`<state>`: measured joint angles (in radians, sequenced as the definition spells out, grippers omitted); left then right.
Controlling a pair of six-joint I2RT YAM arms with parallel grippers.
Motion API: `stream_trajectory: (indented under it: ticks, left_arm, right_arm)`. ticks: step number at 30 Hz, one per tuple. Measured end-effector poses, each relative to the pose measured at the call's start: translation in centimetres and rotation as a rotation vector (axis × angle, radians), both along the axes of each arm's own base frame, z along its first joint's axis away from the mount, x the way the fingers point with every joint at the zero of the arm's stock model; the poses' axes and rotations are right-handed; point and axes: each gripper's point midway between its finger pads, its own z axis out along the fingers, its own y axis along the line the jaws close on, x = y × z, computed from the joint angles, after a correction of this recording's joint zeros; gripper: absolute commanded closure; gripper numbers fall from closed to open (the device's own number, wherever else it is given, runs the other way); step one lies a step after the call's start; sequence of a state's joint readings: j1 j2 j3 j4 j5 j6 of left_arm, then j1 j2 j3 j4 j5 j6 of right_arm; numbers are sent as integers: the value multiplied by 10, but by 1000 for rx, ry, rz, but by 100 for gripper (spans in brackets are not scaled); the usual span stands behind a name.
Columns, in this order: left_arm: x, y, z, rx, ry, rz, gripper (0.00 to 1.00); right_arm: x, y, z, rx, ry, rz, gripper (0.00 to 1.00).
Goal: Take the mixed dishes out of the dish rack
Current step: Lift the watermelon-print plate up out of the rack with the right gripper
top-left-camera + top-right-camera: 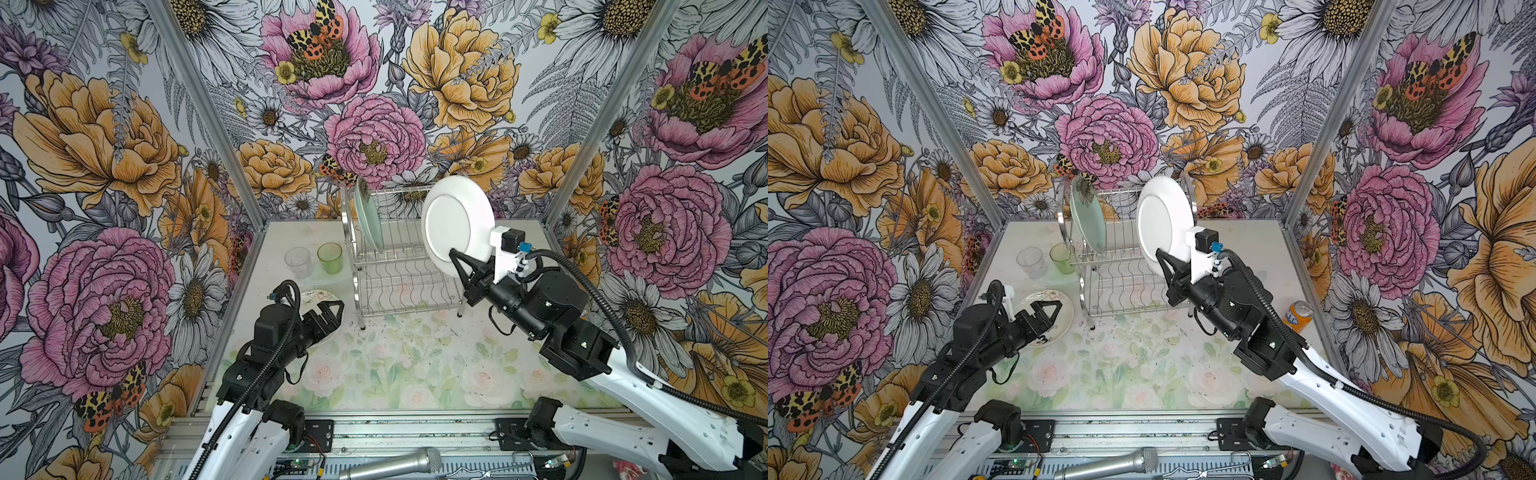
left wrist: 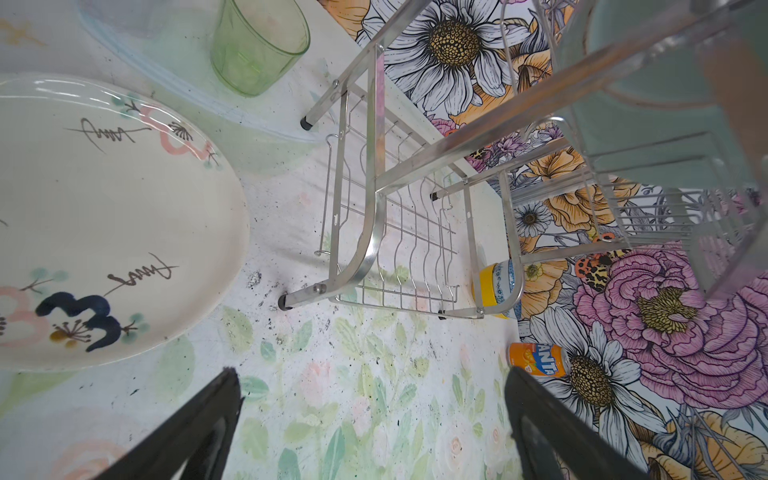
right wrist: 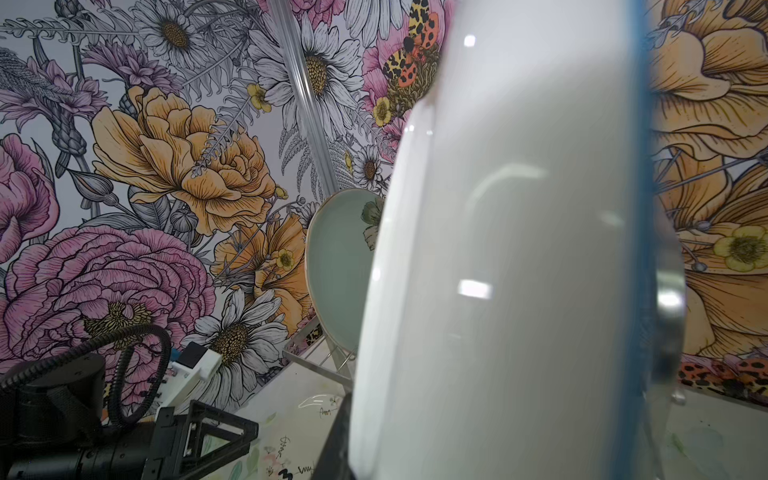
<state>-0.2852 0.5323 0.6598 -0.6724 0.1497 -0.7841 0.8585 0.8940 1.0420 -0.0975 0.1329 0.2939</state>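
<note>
My right gripper (image 1: 459, 264) is shut on the lower rim of a white plate (image 1: 455, 220), which stands on edge in the air over the right part of the dish rack (image 1: 399, 266). In the right wrist view the plate (image 3: 498, 270) fills the frame beside one dark finger (image 3: 345, 440). A pale green plate (image 1: 1088, 220) stands in the rack's upper shelf. On the table left of the rack lie a cream patterned plate (image 2: 104, 216), a green tumbler (image 1: 330, 257) and a clear glass (image 1: 298, 261). My left gripper (image 1: 1054, 309) hovers open over the cream plate's edge, with nothing between its fingers.
An orange soda can (image 1: 1298, 316) stands on the table at the right, partly behind my right arm. A yellow bowl and a blue-and-white patterned bowl (image 2: 498, 291) sit together beyond the rack's right side. A microphone (image 1: 395, 463) lies on the front rail.
</note>
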Motion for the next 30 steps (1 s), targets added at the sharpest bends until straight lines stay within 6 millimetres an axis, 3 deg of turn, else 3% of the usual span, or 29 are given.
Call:
stream_trajectory:
  ticks: [15,24,30]
  left_arm:
    - [-1,4,-3,1,11,22,1]
    - [0,6,-3,-7,15,41,1]
    - [-1,6,-2,-14,12,44,1]
  right_arm:
    - [-37,38,-23,-61,41,209,100]
    - [-47,49,-34,-90,55,280,100]
    - [-52,63,-51,-131,75,334,100]
